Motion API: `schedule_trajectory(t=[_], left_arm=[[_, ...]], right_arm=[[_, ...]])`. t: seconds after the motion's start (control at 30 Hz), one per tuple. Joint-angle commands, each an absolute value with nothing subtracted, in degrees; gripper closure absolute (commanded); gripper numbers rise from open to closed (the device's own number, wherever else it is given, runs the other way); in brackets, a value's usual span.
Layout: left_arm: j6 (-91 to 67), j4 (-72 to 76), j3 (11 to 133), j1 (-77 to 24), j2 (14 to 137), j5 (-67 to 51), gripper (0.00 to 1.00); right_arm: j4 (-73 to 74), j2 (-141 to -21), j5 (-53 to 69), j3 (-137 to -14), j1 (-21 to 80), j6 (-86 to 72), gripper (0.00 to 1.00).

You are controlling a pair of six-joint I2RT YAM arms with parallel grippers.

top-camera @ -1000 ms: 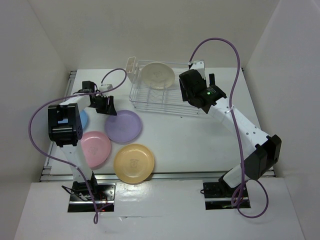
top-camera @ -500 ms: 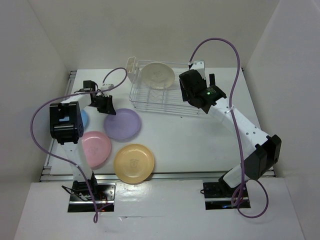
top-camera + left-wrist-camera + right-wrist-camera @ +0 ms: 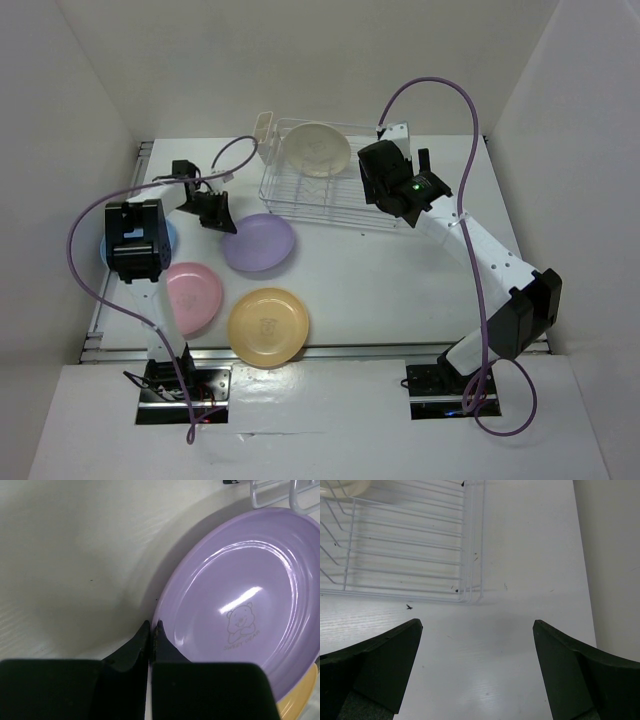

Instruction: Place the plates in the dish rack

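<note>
The purple plate point(image 3: 262, 243) point(image 3: 240, 600) is tilted, its left rim pinched in my left gripper point(image 3: 222, 223) point(image 3: 151, 630), which is shut on it. A cream plate point(image 3: 315, 148) point(image 3: 345, 486) lies tilted, face up, in the white wire dish rack point(image 3: 325, 198) point(image 3: 405, 545) at the back. On the table lie the pink plate point(image 3: 193, 297) and the yellow-orange plate point(image 3: 268, 326) point(image 3: 300, 700). The light blue plate point(image 3: 165, 238) is mostly hidden behind the left arm. My right gripper point(image 3: 378, 192) point(image 3: 477, 630) hangs open over bare table by the rack's right end, holding nothing.
A small white cutlery holder point(image 3: 263, 135) sits at the rack's back left corner. White walls enclose the table on the left, back and right. Purple cables loop over both arms.
My left gripper has shut on the purple plate's left rim. The plate has tipped up and shifted right, toward the rack. The right arm has not moved.
</note>
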State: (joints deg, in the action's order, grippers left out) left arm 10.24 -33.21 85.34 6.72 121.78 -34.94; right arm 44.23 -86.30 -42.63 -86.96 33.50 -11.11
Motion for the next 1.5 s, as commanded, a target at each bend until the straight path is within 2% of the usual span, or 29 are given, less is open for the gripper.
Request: schedule_trajectory(t=[0.0, 0.3, 0.47, 0.57, 0.73, 0.87, 1.0, 1.03, 1.07, 1.13, 1.17, 1.27, 1.3, 1.33, 1.4, 1.47], left_arm=[[14.66, -36.38, 85.6, 6.59, 122.89, -19.87, 1.0], [21.35, -41.83, 85.08, 6.06, 111.01, -31.71, 1.0], [24.16, -43.95, 84.03, 5.54, 105.74, -33.57, 1.0], [26.61, -43.95, 82.8, 5.54, 101.61, -30.51, 1.0], [27.95, -38.52, 81.57, 5.01, 95.11, -9.9, 1.0], [30.58, -26.13, 77.09, 5.01, 86.41, -6.86, 1.0], [27.97, -4.45, 68.32, 5.97, 76.93, -13.78, 1.0], [25.6, 2.22, 62.9, 7.02, 72.64, -16.76, 1.0], [23.4, 17.51, 60.06, 9.29, 70.86, -23.57, 1.0], [14.8, 34.54, 54.52, 10.89, 69.79, -28.63, 1.0], [12.16, 46.37, 54.49, 11.51, 72.4, -33.61, 1.0], [6.34, 56.3, 59.23, 11.51, 79.43, -43.1, 1.0], [3.11, 67.04, 60.11, 11.51, 85.02, -47.77, 1.0], [1.16, 71.76, 64.73, 11.51, 88.38, -52.68, 1.0], [-5.75, 77.38, 71.6, 11.51, 96.54, -60.0, 1.0], [-6.33, 78.57, 78.35, 8.98, 99.57, -60.03, 1.0]], right_arm=[[42.9, -86.13, -42.98, -88.24, 33.22, -11.69, 0.0], [42.28, -86.13, -43.51, -87.63, 33.22, -11.69, 0.0], [42.28, -86.13, -43.51, -88.15, 33.22, -11.69, 0.0], [42.28, -86.13, -43.51, -87.63, 33.22, -11.69, 0.0], [42.28, -86.13, -43.51, -87.1, 33.22, -11.69, 0.0], [42.28, -86.13, -43.51, -87.1, 33.22, -11.69, 0.0], [41.75, -86.66, -43.51, -86.04, 33.22, -11.69, 0.0], [41.75, -86.66, -44.03, -86.04, 33.22, -11.69, 0.0], [41.75, -86.66, -44.03, -85.52, 33.22, -11.69, 0.0], [41.75, -86.13, -44.82, -85.52, 32.7, -11.69, 0.0], [41.75, -86.13, -44.82, -84.91, 32.7, -11.69, 0.0], [41.75, -85.61, -45.53, -84.9, 32.7, -11.69, 0.0], [41.75, -85.61, -45.53, -84.9, 32.7, -11.69, 0.0], [41.75, -85.61, -46.05, -84.9, 32.7, -11.69, 0.0], [41.75, -85.61, -46.58, -84.9, 32.7, -11.69, 0.0], [41.75, -85.61, -47.1, -83.77, 32.7, -11.69, 0.0]])
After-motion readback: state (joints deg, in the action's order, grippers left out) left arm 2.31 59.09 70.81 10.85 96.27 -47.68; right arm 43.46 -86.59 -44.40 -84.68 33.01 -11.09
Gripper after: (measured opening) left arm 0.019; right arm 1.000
